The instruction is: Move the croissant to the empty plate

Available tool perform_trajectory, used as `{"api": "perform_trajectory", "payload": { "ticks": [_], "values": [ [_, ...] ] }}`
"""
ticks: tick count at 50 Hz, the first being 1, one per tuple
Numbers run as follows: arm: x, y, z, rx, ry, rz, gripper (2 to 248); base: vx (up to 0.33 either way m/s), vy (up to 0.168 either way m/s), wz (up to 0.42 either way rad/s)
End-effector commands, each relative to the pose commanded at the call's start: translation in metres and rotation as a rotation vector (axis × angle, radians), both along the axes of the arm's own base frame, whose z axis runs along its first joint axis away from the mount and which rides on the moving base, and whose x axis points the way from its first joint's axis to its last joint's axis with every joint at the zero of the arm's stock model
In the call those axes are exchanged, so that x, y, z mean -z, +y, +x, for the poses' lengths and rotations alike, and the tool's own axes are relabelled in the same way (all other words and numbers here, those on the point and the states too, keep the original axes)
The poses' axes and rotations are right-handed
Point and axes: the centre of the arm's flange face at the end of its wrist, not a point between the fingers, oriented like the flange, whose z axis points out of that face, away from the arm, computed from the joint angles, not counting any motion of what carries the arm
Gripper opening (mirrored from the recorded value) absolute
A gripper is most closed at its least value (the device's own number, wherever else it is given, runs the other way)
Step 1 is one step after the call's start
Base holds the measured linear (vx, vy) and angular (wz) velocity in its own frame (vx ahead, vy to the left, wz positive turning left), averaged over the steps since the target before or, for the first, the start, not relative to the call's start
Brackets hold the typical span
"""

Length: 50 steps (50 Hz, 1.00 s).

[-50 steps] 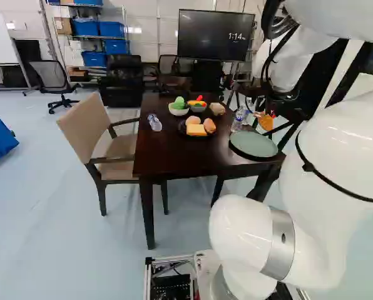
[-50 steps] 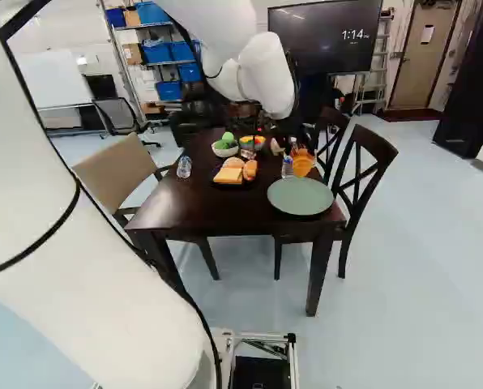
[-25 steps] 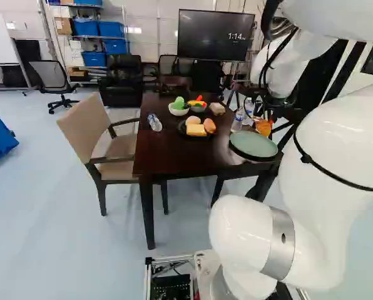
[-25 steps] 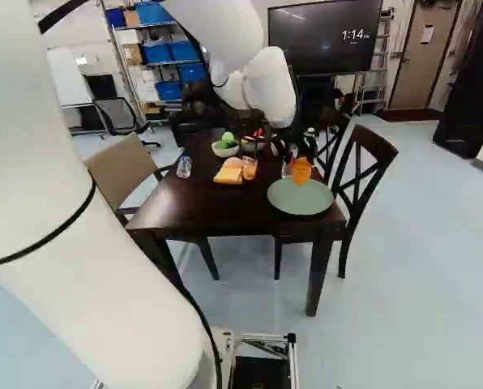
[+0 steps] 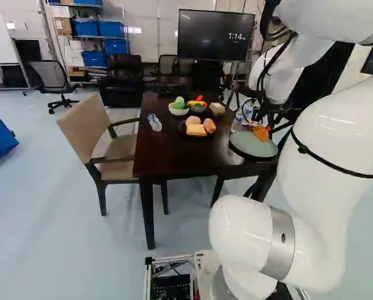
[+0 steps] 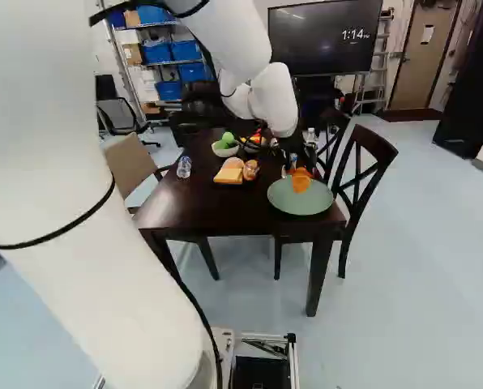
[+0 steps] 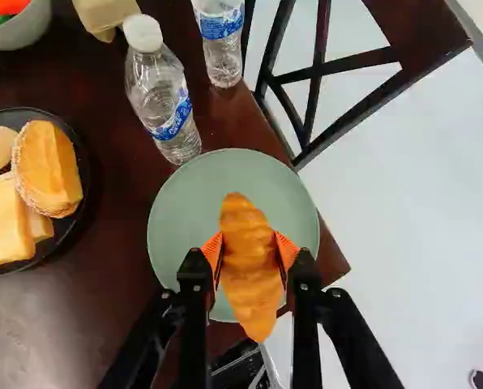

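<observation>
Orange pads (image 7: 212,253) of the gripper (image 5: 261,130), clamped on the croissant (image 7: 250,271), hide parts of its sides; ridged, golden-orange and tapering, it partly masks the green plate (image 7: 179,207) beneath.

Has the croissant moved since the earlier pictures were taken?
Yes: held in the gripper, the croissant has come nearer. In the right base view it showed beyond the green plate; now it overlaps it.

Orange croissant (image 7: 250,267) above green plate (image 7: 185,198)
</observation>
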Motion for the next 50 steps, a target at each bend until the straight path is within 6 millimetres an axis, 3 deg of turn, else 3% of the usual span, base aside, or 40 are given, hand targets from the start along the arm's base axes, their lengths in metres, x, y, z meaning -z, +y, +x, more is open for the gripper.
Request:
{"api": "perform_trajectory", "payload": {
  "ticks": [30,39,40,44,45,50],
  "values": [
    [0.039,-0.010,0.015,0.002,0.066,0.038,107,0.000,0.000,0.000],
    [0.039,-0.010,0.015,0.002,0.067,0.038,107,0.000,0.000,0.000],
    [0.039,-0.010,0.015,0.002,0.067,0.038,118,0.000,0.000,0.000],
    [0.039,-0.010,0.015,0.002,0.067,0.038,118,0.000,0.000,0.000],
    [0.039,-0.010,0.015,0.002,0.067,0.038,150,0.000,0.000,0.000],
    [0.039,-0.010,0.015,0.002,0.067,0.038,150,0.000,0.000,0.000]
  ]
}}
